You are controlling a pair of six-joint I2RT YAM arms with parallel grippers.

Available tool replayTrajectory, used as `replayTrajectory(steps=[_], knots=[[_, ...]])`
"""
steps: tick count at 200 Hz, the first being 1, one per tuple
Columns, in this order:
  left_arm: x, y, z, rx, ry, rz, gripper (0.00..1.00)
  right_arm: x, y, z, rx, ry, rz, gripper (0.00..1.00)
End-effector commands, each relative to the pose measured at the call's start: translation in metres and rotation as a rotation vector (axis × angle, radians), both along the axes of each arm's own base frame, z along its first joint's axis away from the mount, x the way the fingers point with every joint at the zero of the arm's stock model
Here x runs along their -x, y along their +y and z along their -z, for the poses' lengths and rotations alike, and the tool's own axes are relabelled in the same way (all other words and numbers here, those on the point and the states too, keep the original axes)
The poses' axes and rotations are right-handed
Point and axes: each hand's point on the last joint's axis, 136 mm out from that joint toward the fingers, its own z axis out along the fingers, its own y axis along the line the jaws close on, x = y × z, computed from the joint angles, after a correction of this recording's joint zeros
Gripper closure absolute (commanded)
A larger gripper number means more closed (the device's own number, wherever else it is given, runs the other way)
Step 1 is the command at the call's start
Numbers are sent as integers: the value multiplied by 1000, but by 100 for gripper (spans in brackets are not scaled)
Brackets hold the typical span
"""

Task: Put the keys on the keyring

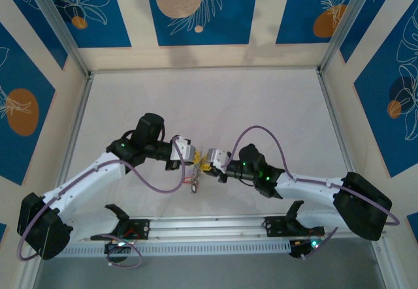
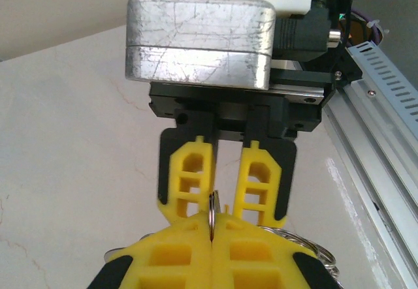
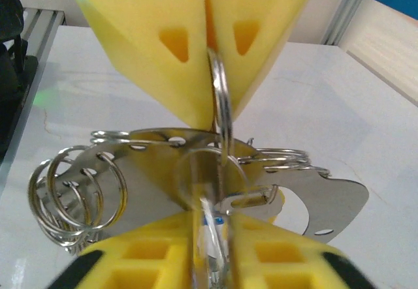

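Note:
Both grippers meet nose to nose above the middle of the table. My left gripper (image 1: 193, 157) (image 2: 212, 229) is shut on the thin metal keyring (image 2: 212, 205), which stands edge-on between its yellow fingertips. In the right wrist view that same keyring (image 3: 220, 87) hangs from the left gripper (image 3: 211, 106). Facing it, my right gripper (image 1: 208, 160) (image 3: 215, 230) has its jaws still partly open, closing on a silver key (image 3: 215, 220) with a blue and white tag. The key touches the keyring's lower end. More keys (image 1: 194, 182) dangle below the two grippers.
A flat silver plate (image 3: 333, 201) with punched holes hangs on the keyring, carrying several small split rings (image 3: 75, 201). The aluminium rail (image 1: 209, 227) and the arm bases run along the near table edge. Frame posts stand at the far corners.

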Motion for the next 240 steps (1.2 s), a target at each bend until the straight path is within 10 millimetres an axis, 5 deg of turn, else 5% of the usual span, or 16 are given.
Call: replayTrajectory(steps=[1,53,153,206,240], knots=[[5,-3,-24,58,-44,48,100,-4,-3,-6,-19,-29,30,86],[4,-1,-20,37,-51,43,100,-3,-20,-18,-17,-27,62,100],[3,-6,7,-73,-5,45,100,-5,-29,-39,93,-30,29,100],[0,-21,5,4,77,29,100,-14,-29,-57,177,-81,63,100],[2,-25,-1,27,105,38,82,-17,-32,-63,289,-156,65,100]])
